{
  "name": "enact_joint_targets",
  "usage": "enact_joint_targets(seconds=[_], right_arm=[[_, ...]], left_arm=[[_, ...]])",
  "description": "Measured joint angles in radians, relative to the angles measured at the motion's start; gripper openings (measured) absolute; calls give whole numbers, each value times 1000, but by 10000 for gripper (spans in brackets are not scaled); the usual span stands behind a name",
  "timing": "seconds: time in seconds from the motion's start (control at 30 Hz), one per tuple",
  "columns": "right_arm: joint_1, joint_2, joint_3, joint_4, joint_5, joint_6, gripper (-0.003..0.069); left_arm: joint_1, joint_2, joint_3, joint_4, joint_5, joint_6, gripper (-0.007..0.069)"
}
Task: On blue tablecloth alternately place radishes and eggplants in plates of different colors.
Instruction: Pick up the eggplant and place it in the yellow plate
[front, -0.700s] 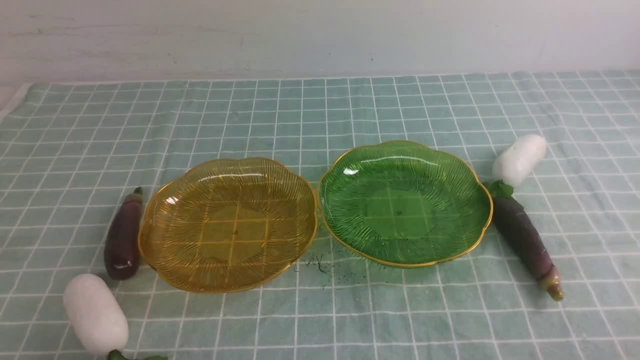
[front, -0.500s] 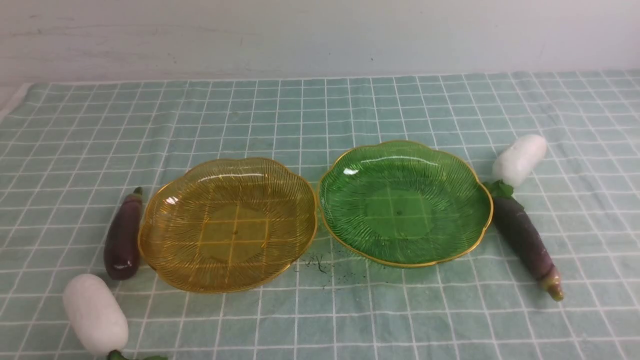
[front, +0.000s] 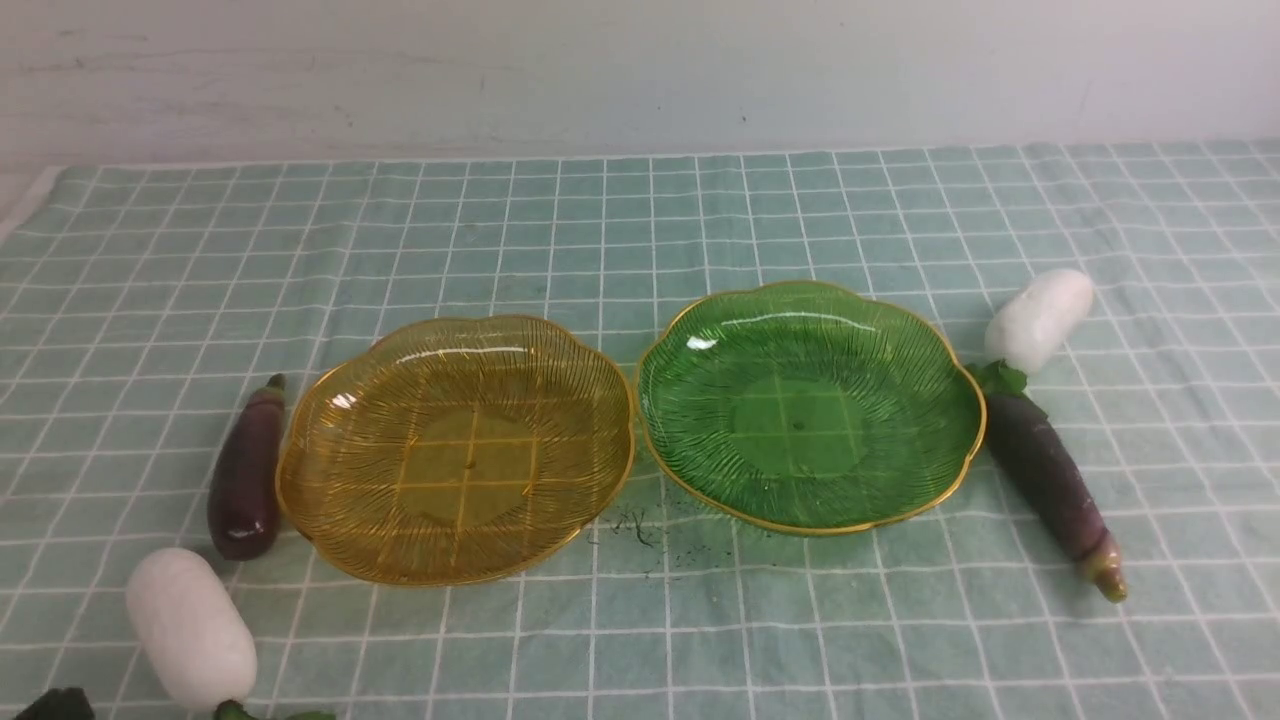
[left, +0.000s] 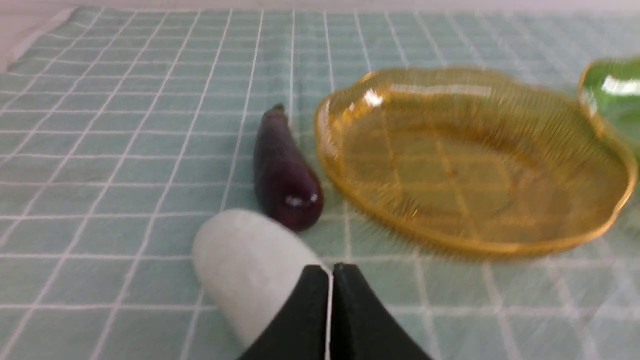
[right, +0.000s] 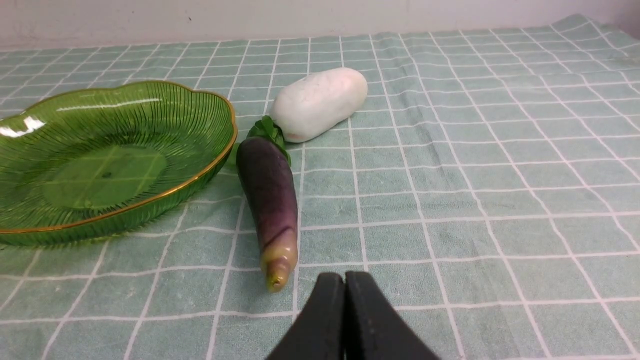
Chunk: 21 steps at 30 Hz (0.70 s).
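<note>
Our left gripper (left: 330, 285) is clenched, radish (front: 190, 630) and eggplant (front: 246, 475) at eight and nine o'clock of the amber plate (front: 460, 460). Nothing is plated: the green plate (front: 800, 410) is bare too, second radish (front: 1038, 320) at its two o'clock, second eggplant (front: 1050, 475) at four; our right gripper (right: 345, 295) is clenched.

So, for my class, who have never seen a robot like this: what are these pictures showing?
It is a robot with two arms, each ending in a claw. One picture looks forward from between the arms; the others come from cameras on the left and right wrists. On the checked cloth are an amber plate and a green plate. A radish and an eggplant lie left of the plates, another pair to the right. The left claw and right claw are shut, holding nothing.
</note>
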Motion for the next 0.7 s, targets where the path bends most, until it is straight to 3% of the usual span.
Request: enact_joint_targets(seconds=[0.13,0.27,0.37,0.43,0.5,0.6,0.7], right_arm=[[0,0,0,0,0,0,-15],[0,0,0,2,-8,0,-15],[0,0,10,135,-117,36,-15],[0,0,10,246,-176,73,-15],[0,0,10,370,-246,113,-15],[0,0,10,596,-317,157,-15],[0,0,10,667,-343,161,-15]], left_arm=[[0,0,1,-116,-130,-89,-8],[0,0,1,-236,-359,-169,-8],[0,0,-5,-292,-619,-221,-8],[0,0,-46,-308,-659,-228,-8],[0,4,-125,-311,-629,-228,-8],[0,93,-359,-277,-394,-186,-8],[0,243,-522,-231,-119,-125,-8]])
